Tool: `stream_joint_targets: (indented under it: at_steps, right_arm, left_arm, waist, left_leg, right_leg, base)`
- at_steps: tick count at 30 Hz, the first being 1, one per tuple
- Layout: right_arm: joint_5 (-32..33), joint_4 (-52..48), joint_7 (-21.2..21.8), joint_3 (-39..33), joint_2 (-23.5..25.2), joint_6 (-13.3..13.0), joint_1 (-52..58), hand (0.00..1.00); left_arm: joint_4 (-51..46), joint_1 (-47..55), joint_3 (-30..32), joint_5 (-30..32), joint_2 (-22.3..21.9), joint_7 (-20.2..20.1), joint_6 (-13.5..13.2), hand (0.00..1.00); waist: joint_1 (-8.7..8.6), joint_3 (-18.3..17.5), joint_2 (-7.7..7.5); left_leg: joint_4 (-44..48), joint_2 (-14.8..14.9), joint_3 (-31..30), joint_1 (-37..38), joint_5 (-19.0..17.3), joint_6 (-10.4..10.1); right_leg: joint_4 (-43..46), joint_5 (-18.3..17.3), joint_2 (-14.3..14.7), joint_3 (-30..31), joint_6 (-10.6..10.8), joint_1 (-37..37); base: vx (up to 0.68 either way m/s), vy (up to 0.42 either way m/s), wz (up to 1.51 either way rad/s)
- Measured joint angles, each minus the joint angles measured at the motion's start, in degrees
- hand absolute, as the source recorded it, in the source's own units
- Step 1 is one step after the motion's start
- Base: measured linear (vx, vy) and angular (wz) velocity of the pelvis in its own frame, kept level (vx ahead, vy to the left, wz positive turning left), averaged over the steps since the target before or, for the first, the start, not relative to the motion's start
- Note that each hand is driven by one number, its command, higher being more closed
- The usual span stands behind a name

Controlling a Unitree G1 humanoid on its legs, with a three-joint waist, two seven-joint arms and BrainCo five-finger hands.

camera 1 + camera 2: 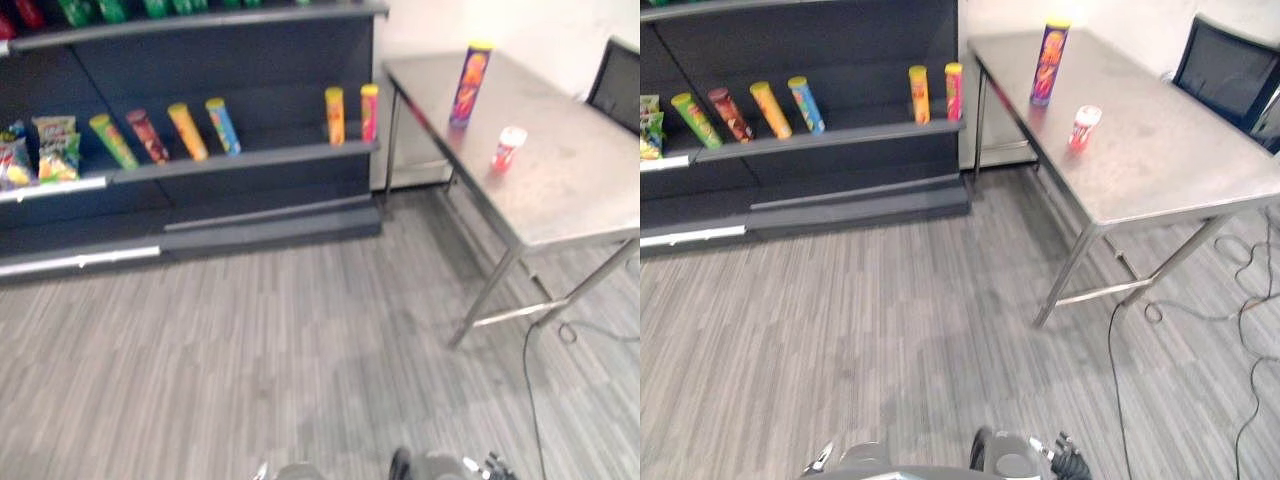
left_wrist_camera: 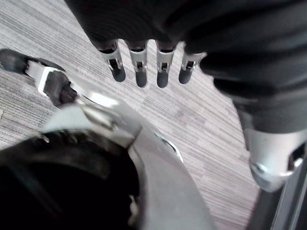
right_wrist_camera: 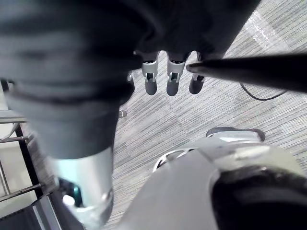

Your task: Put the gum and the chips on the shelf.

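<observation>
Two big pieces stand ahead of me: the dark shelf (image 1: 250, 160) on the left, with a row of tubes (image 1: 187, 130) on its middle board, and the steel table (image 1: 570, 200) just beside it on the right. On the table the chips (image 1: 470, 85) stand upright towards the far end. The gum (image 1: 508, 148) sits near them, closer to me, not touching. The left hand (image 2: 140, 69) and right hand (image 3: 172, 79) hang over the floor — fingers straight, holding nothing.
</observation>
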Motion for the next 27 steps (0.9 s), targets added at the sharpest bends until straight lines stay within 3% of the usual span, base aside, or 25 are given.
stream_joint_targets:
  at_steps: [2, 3, 4, 6, 7, 9, 11, 13, 14, 16, 18, 19, 22, 24, 25, 27]
  right_arm:
    - [-0.30, 0.05, -0.31, -0.93, 0.60, -0.04, -0.44, 0.00]
    - [-0.41, 0.19, -0.33, -0.89, 0.81, -0.08, -0.55, 0.00]
    - [-0.39, 0.25, -0.20, -0.89, 0.84, -0.09, -0.60, 0.00]
    - [-0.36, -0.14, 0.84, -1.45, 1.21, -0.56, -0.68, 0.00]
    - [-0.22, -0.22, 1.14, -1.84, 1.37, -0.59, -0.62, 0.00]
    - [2.91, -0.18, 2.38, -3.08, 2.01, -0.80, -0.28, 0.00]
    - [4.33, -0.06, 2.99, -3.01, 2.04, -0.79, 0.22, 0.00]
    - [4.05, 0.51, 3.18, -2.88, 2.72, -0.75, 0.66, 0.00]
    - [3.88, 0.94, 3.25, -2.86, 3.74, -0.75, 0.81, 0.00]
    - [3.41, 1.11, 3.01, -2.98, 5.76, -0.78, 0.67, 0.00]
    - [3.43, 1.20, 2.62, -3.60, 6.21, -0.77, 0.58, 0.00]
    - [3.43, 1.30, 2.40, -4.45, 6.10, -0.72, 0.58, 0.00]
    - [3.45, 1.05, 1.96, -5.43, 6.11, -0.84, 0.71, 0.00]
    - [3.60, 0.69, 1.95, -5.61, 5.63, -1.12, 0.44, 0.00]
    - [3.63, -0.19, 2.10, -5.40, 5.50, -1.13, 0.23, 0.00]
    - [3.67, -1.30, 2.81, -5.08, 5.00, -1.31, 0.28, 0.00]
  left_arm:
    - [0.03, -0.03, 0.54, -1.51, -0.11, -0.76, -0.34, 0.00]
    - [-0.68, 0.31, 0.65, -2.81, -0.34, -0.91, -1.23, 0.00]
    - [-1.34, 0.75, 0.60, -3.68, -0.38, -0.86, -1.45, 0.00]
    - [-2.15, 1.45, 0.44, -3.93, -0.50, 0.03, -2.11, 0.00]
    - [-2.14, 1.56, 0.45, -3.93, -0.50, 0.29, -2.09, 0.00]
    - [-2.20, 1.83, 0.41, -3.81, -0.69, 1.37, -2.42, 0.00]
    - [-2.20, 1.84, 0.21, -3.81, -0.86, 2.05, -2.56, 0.00]
    - [-2.15, 2.66, -0.09, -3.83, -0.12, 2.37, -2.42, 0.00]
    - [-2.23, 2.80, -0.40, -3.78, 1.03, 2.52, -2.42, 0.00]
    - [-2.38, 1.88, -1.33, -3.34, 3.19, 2.73, -2.09, 0.00]
    - [-2.81, 0.08, -1.58, -3.25, 3.70, 2.84, -1.37, 0.00]
    - [-3.12, 0.00, -2.22, -3.22, 3.51, 2.86, -1.17, 0.00]
    - [-3.10, 0.20, -2.42, -3.16, 3.35, 2.80, -0.76, 0.00]
    - [-3.48, 0.73, -2.73, -0.78, 3.54, 2.77, -0.53, 0.00]
    - [-3.56, 0.74, -2.97, 0.26, 3.75, 2.94, -0.10, 0.00]
    - [-3.57, 0.71, -3.66, 0.27, 3.71, 3.06, 0.54, 0.00]
  waist:
    - [-0.12, 0.17, -0.45]
    - [0.14, 0.55, -1.28]
    - [0.35, 0.55, -1.65]
    - [0.12, 0.42, -2.01]
    - [0.08, 0.42, -2.01]
    - [0.07, 0.48, -1.88]
    - [0.12, 0.49, -1.71]
    - [0.77, 0.33, -2.55]
    - [1.26, -0.62, -4.52]
    - [1.45, -1.13, -7.05]
    - [1.16, -1.50, -7.89]
    - [1.07, -1.93, -7.02]
    - [1.19, -2.22, -6.68]
    - [1.30, -2.08, -6.21]
    - [1.19, -1.98, -6.11]
    - [0.48, -1.77, -5.29]
  left_leg:
    - [1.03, -0.91, 2.57, -4.27, -7.40, 1.32]
    - [-4.67, -2.65, 4.59, -5.04, -10.30, 0.72]
    - [-9.41, -3.71, 5.41, -5.03, -10.91, 0.42]
    - [-31.87, -7.26, 5.73, -4.87, -10.79, -0.47]
    - [-36.97, -8.04, 4.95, -4.82, -10.16, -0.93]
    - [-53.67, -9.75, 0.02, -4.66, -6.23, -2.51]
    - [-55.06, -9.47, -1.44, -4.60, -6.13, -2.78]
    - [-51.97, -10.81, -0.96, -2.70, -1.53, -1.74]
    - [-49.64, -12.54, 0.05, -2.86, -1.15, -1.16]
    - [-46.99, -15.47, 0.95, -3.06, -3.39, 0.74]
    - [-46.11, -18.09, 1.27, -2.70, -5.52, 2.91]
    - [-46.34, -19.00, 1.28, -2.30, -6.27, 3.29]
    - [-48.52, -20.45, 1.50, 1.03, -6.57, 5.09]
    - [-51.96, -21.36, 1.48, 6.44, -7.43, 6.69]
    - [-54.45, -20.84, 1.61, 9.40, -7.46, 6.71]
    - [-56.59, -19.25, 1.83, 12.32, -7.65, 6.37]
  right_leg:
    - [-1.52, -0.37, -0.68, 0.68, -0.02, 2.78]
    - [-2.12, -0.53, -2.00, 1.79, 0.25, 4.27]
    - [-2.24, -0.80, -2.81, 2.05, 0.67, 4.95]
    - [-2.08, -2.18, -4.75, 3.60, 2.03, 6.10]
    - [-2.09, -2.42, -5.04, 3.96, 2.38, 6.30]
    - [-2.10, -4.04, -5.81, 5.51, 4.47, 7.53]
    - [-1.89, -5.49, -5.91, 6.62, 6.33, 9.15]
    - [-1.31, -7.66, -7.87, 9.75, 8.75, 11.99]
    - [-2.17, -8.00, -9.80, 11.19, 9.13, 12.75]
    - [-3.26, -7.47, -12.95, 11.95, 9.91, 13.96]
    - [0.23, -4.33, -15.38, 12.47, 11.77, 12.85]
    - [5.04, -2.37, -16.00, 12.88, 11.38, 10.37]
    - [17.75, 3.41, -18.45, 13.04, 11.01, 5.12]
    - [30.90, 10.71, -21.05, 11.56, 10.10, 0.07]
    - [35.96, 4.87, -20.73, 8.04, 9.19, -2.51]
    - [36.61, -2.11, -18.67, 2.44, 8.39, -4.83]
  base:
    - [0.31, -0.023, -0.11]
    - [0.29, -0.015, -0.24]
    - [0.23, 0.019, -0.37]
    - [0.25, 0.112, -0.34]
    - [0.32, 0.191, -0.31]
    - [0.30, 0.218, -0.29]
    - [0.28, 0.238, -0.31]
    - [0.45, 0.374, -0.62]
    - [0.48, 0.353, -0.71]
    - [0.38, 0.249, -0.28]
    - [0.38, 0.278, 0.20]
    - [0.31, 0.274, 0.22]
    - [0.28, 0.195, 0.18]
    - [0.40, 0.137, 0.02]
    - [0.36, 0.058, -0.16]
    - [0.24, -0.074, -0.16]
